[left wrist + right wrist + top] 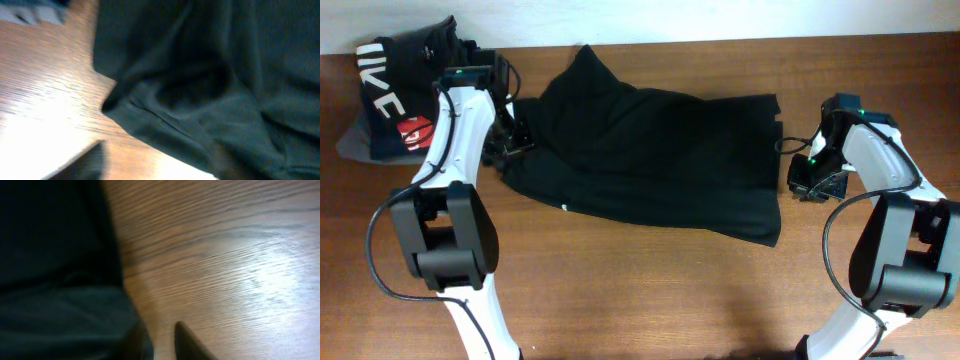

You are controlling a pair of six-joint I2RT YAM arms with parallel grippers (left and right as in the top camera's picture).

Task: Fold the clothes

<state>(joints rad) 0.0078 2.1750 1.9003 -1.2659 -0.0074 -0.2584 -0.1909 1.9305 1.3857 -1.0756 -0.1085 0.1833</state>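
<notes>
The black garment (660,150) lies spread, with creases, across the middle of the wooden table (650,290). My left gripper (510,145) is above its left edge. In the blurred left wrist view the jaws (157,152) are open, with a folded edge of the garment (210,75) reaching between the fingers. My right gripper (808,182) is at the garment's right edge. In the right wrist view its jaws (159,330) are open with bare wood between them, and the left finger rests at the hem of the garment (55,280). No logo or lettering shows on it.
A folded dark garment with big white letters (395,90) sits at the back left corner on a grey garment (350,140), close behind my left arm. The table's back edge runs along the top of the overhead view.
</notes>
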